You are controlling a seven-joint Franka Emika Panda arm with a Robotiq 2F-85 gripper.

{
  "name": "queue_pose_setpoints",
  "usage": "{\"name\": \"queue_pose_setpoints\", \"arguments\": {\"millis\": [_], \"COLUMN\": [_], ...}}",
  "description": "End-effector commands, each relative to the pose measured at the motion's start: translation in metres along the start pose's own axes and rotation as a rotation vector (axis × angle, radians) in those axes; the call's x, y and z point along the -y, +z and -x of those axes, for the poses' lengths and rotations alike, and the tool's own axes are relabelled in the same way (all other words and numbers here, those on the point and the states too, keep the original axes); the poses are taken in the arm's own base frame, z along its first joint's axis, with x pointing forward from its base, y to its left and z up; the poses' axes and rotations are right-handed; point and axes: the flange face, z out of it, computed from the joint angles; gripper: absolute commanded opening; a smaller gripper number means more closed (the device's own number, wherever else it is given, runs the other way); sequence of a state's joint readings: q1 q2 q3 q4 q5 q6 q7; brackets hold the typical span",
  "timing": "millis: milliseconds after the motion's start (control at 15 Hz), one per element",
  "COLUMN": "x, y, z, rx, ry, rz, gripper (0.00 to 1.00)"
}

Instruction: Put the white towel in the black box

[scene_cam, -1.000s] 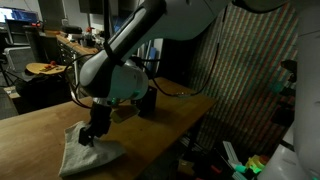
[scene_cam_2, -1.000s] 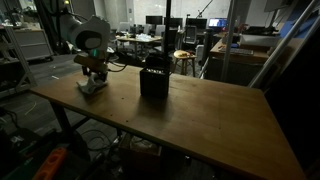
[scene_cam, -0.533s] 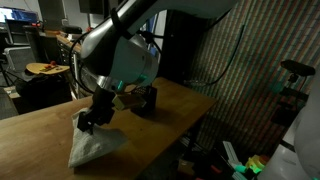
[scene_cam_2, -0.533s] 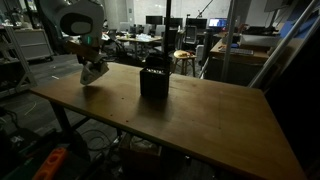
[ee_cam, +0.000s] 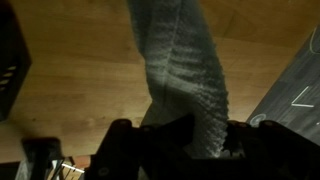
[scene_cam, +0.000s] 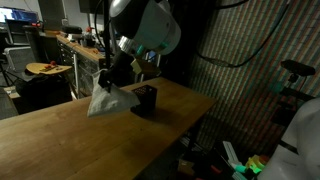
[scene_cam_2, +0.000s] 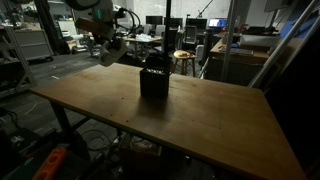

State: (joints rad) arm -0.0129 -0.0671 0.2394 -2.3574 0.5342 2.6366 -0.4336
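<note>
I see the white towel [ee_cam: 185,70] as nubbly woven cloth, the surface [ee_cam: 80,70] as smooth pale wood, the black box [scene_cam: 146,101] matt.

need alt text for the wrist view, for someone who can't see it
A white towel hangs pinched in the shut gripper, over a wooden table. The black box shows at the left edge of the frame, apart from the towel.
</note>
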Motion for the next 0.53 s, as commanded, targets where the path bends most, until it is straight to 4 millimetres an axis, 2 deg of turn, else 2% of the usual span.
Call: {"name": "queue_pose_setpoints", "arguments": {"millis": [0, 200, 467], "x": [-0.032, -0.06, -0.085], "y": [-0.05, -0.071, -0.085], "z": [-0.012, -0.019, -0.024], "rx": [-0.068, -0.099, -0.139], "ry": [0.012, 0.021, 0.025], "rz": [0.119, 0.21, 0.321], "gripper": [0.02, 0.01, 0.01]}}
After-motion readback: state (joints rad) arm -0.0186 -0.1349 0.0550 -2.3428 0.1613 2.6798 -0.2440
